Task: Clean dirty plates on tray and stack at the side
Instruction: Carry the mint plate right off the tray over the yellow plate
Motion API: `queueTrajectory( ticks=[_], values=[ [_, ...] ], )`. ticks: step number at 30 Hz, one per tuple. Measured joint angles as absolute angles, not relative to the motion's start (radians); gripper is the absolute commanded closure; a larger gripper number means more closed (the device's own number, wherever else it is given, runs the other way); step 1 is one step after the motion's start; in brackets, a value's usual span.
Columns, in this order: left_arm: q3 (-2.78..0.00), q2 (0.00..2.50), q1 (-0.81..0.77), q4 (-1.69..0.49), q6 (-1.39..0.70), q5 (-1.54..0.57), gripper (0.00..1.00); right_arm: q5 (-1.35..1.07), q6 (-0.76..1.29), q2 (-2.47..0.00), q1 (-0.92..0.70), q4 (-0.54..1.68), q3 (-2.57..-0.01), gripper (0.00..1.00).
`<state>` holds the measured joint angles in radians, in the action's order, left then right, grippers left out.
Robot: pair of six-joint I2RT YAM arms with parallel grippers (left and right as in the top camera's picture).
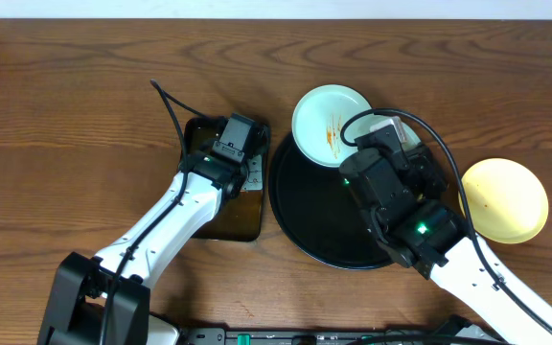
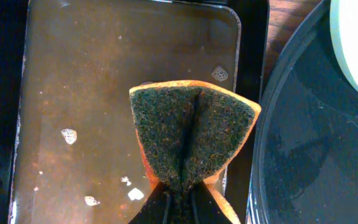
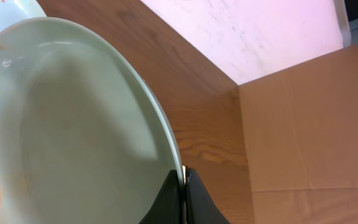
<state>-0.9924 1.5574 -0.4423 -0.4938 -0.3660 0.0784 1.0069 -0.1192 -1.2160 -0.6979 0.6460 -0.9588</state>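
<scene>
Looking down on brown wood-grain tabletop (image 1: pixel 65 96), with a pale wall (image 1: pixel 257 8) running along the far edge. Sitting in the middle: the big round tray (image 1: pixel 314 211), shiny and black. Lying over the tray's far rim, hollow side up: a smeared plate (image 1: pixel 326 123), mint-white, with orange-brown streaks on its right half.

Reaching in from the near right and pinching tight: the right gripper (image 3: pixel 183 186), fingers almost together on the thin rim of a second mint plate (image 3: pixel 73 124). Tilting away from the fingers, hollow side facing left in the wrist view, with a faint orange mark low on its left. Being round, showing no long way. Sitting just right of the smeared plate, over the tray's far right part. Hard to tell whether its far edge is touching the tray.

Lying flat on the table to the right, hollow side up and apart from the tray: a yellow plate (image 1: pixel 504 199).

Squeezing a sponge (image 2: pixel 191 137): the left gripper (image 2: pixel 179 202), fingers nearly closed on its creased middle. Fanning out away from the fingers, green scrubby side facing the camera, orange side behind. Hanging over a small tray (image 2: pixel 253 62), black and rectangular, holding brown water with white bits floating. Lying just left of the big tray, long way running near to far.
</scene>
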Motion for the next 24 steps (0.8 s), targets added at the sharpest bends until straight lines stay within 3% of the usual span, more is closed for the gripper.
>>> queueTrajectory(
  ticks=[7, 24],
  values=[
    [-0.992, 1.557, -0.442, -0.494, -0.366, 0.078, 0.92, 0.971, 0.006, -1.216, -0.632, 0.649, -0.959, 0.99],
    [-0.992, 1.557, -0.442, -0.495, -0.366, 0.078, 0.92, 0.622, 0.297, -1.243, 0.033, 0.702, -0.959, 0.99]
  ],
)
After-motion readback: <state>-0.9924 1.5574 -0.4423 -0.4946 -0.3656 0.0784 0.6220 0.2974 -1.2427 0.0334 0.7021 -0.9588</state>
